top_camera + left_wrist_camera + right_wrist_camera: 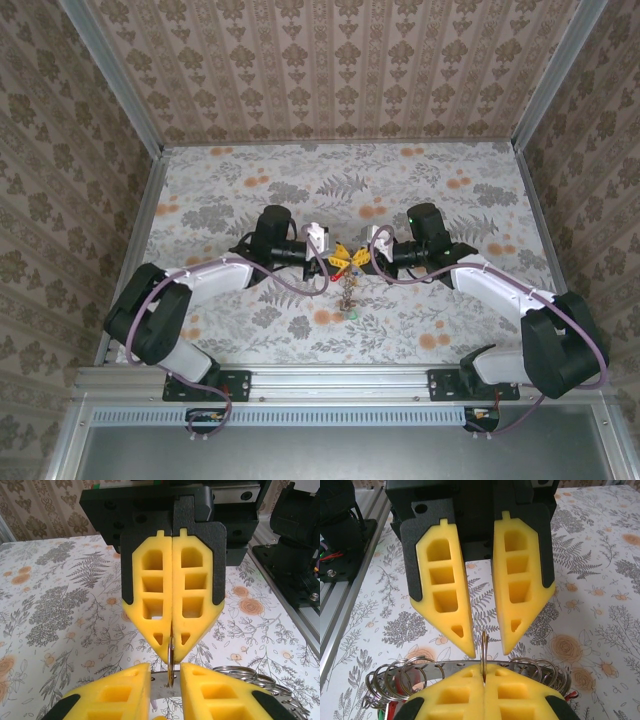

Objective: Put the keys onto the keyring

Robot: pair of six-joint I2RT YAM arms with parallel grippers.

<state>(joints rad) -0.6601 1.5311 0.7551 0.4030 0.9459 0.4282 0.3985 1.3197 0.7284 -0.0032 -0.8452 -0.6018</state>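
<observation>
My two grippers meet tip to tip above the table's middle. The right gripper (484, 677) is shut on a small split ring (484, 644), held edge-on and upright. That ring sits on the keyring (451, 666), a flat silvery band with holes that carries several more small rings (395, 680). The left gripper (165, 690) is open, with its fingers (455, 625) standing either side of the held ring without touching it. In the left wrist view the right gripper (171, 657) pinches the ring (171, 674) above the band (161, 695). The keys (347, 290) hang in a bunch below the grippers.
The table has a floral cloth (250, 180) and patterned walls on three sides. A metal rail (340, 380) with both arm bases runs along the near edge. The right arm's base (295, 555) stands close by in the left wrist view.
</observation>
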